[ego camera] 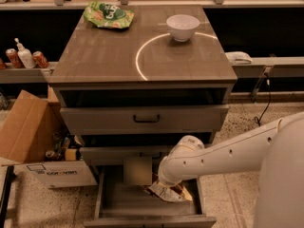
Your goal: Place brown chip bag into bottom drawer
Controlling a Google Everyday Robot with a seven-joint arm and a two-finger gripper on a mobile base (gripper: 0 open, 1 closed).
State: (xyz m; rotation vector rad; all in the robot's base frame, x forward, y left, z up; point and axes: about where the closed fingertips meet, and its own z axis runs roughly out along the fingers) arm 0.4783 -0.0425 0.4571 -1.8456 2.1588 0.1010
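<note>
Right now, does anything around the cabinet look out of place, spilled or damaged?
Nothing looks spilled or damaged. The only untidy thing is the brown chip bag, which hangs crumpled and askew from the gripper in the open bottom drawer. The gripper is down inside the drawer, right at the bag.

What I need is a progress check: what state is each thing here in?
Bottom grey wood-look drawer: pulled open.
Crinkled brown foil chip bag: inside that drawer, hanging from the gripper.
Gripper: down in the open drawer, at the bag.
White round bowl: upright on the cabinet top.
Green chip bag: lying on the cabinet top.
Brown cardboard box: flaps open.
</note>
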